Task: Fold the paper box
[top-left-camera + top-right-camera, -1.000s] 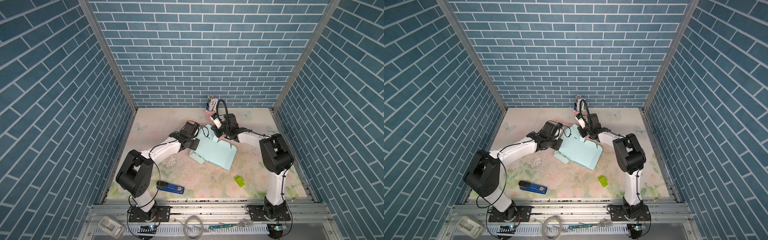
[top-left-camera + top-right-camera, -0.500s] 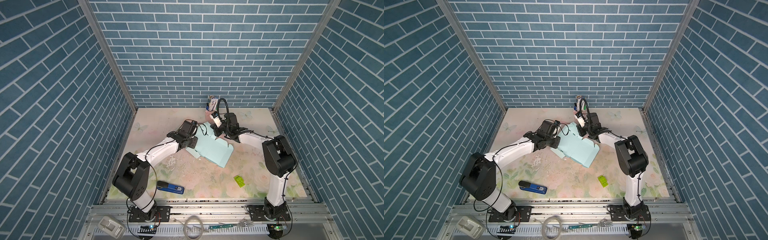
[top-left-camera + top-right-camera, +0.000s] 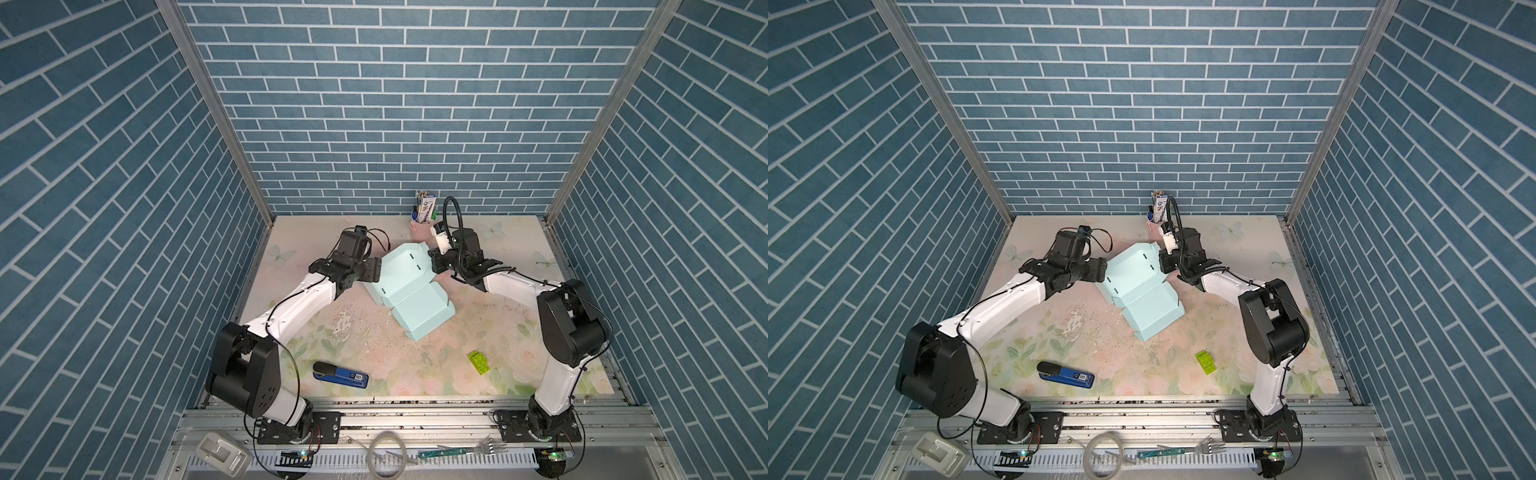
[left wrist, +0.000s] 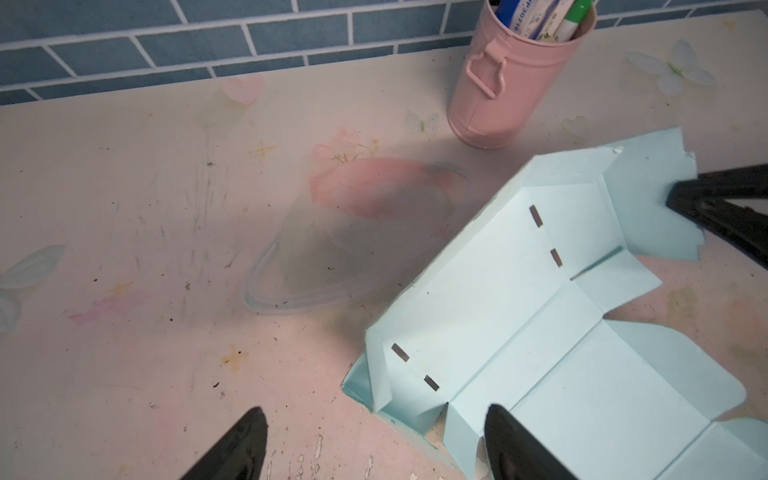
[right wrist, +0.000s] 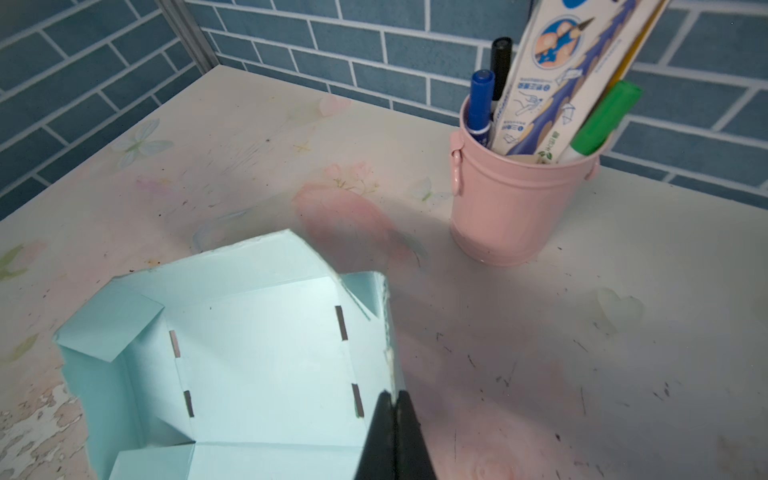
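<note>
The paper box (image 3: 409, 286) (image 3: 1142, 291) is a pale mint card sheet, partly folded, lying mid-table with its far end raised. My right gripper (image 5: 392, 395) (image 3: 434, 259) is shut on the box's upright side flap (image 5: 386, 332). In the left wrist view the right gripper's fingers (image 4: 706, 199) pinch that same flap. My left gripper (image 4: 374, 415) (image 3: 376, 270) stands open at the box's (image 4: 519, 311) left corner. One of its fingers (image 4: 498, 432) is over the card and the other over bare table. It holds nothing.
A pink pen holder (image 3: 422, 230) (image 5: 519, 208) full of markers stands just behind the box by the back wall. A blue stapler (image 3: 340, 376) lies front left and a green toy brick (image 3: 478, 362) front right. Brick-patterned walls close three sides.
My left gripper has opened and let go of the box. The box has slid and turned toward the back left, still held by the right gripper.
</note>
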Motion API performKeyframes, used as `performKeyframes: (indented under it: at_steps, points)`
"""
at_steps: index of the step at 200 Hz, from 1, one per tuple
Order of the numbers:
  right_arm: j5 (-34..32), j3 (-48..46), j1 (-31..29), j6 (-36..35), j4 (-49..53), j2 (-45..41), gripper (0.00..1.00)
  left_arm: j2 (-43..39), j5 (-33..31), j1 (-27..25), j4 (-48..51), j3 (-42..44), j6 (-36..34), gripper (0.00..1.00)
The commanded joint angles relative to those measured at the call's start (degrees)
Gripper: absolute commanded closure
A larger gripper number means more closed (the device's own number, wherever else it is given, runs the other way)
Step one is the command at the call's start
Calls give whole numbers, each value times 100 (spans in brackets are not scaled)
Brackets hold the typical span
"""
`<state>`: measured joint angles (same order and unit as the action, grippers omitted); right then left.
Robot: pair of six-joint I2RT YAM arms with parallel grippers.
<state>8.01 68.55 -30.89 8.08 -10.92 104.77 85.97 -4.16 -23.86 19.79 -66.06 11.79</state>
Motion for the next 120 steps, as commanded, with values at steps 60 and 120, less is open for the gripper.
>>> performKeyframes:
  at_steps: [60, 120]
  points:
    - [-1782, -1336, -462, 2944, -369, -886, 100, -149, 158, 47, 306, 23, 473, 17]
    - [-2516, -2012, -845, 3597, -857, -1181, 100, 134, 261, -165, 400, -52, 574, 20]
